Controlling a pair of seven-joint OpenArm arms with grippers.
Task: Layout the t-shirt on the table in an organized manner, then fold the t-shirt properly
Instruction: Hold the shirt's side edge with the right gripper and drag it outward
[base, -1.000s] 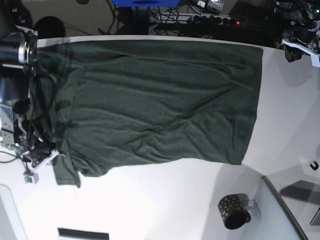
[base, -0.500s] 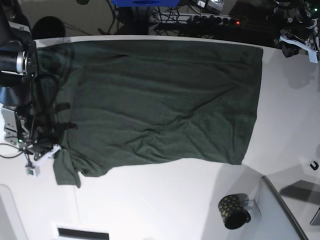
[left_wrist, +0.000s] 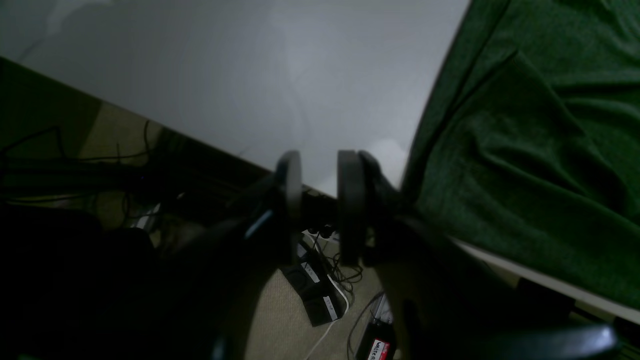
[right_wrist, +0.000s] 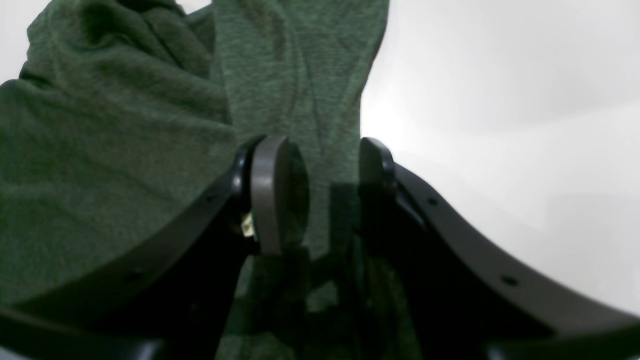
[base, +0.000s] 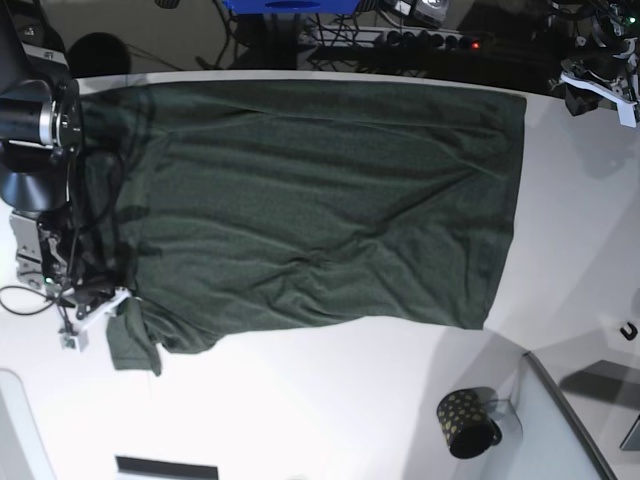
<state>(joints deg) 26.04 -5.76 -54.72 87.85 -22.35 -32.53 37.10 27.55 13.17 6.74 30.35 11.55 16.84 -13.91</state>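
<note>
The dark green t-shirt (base: 320, 200) lies spread over the white table (base: 330, 400), with mild wrinkles and one sleeve (base: 132, 345) bunched at its near-left corner. My right gripper (base: 93, 303) is down at that left edge. In the right wrist view my right gripper (right_wrist: 317, 185) is open, its jaws apart over the sleeve fabric (right_wrist: 125, 125), with nothing pinched. My left gripper (base: 592, 88) sits at the far right table edge, clear of the shirt's hem. In the left wrist view my left gripper (left_wrist: 320, 200) shows a narrow empty gap, and the t-shirt (left_wrist: 540, 150) lies to its right.
A dark gold-dotted mug (base: 467, 422) stands near the front right, beside a grey tray-like panel (base: 565, 420). Cables and a power strip (left_wrist: 320, 300) lie on the floor beyond the table's far edge. A small black hook (base: 628, 331) lies at the right edge.
My right arm has come down a little at the shirt's left edge, and the bunched sleeve looks unchanged. The left gripper edged a little further back at the far right.
</note>
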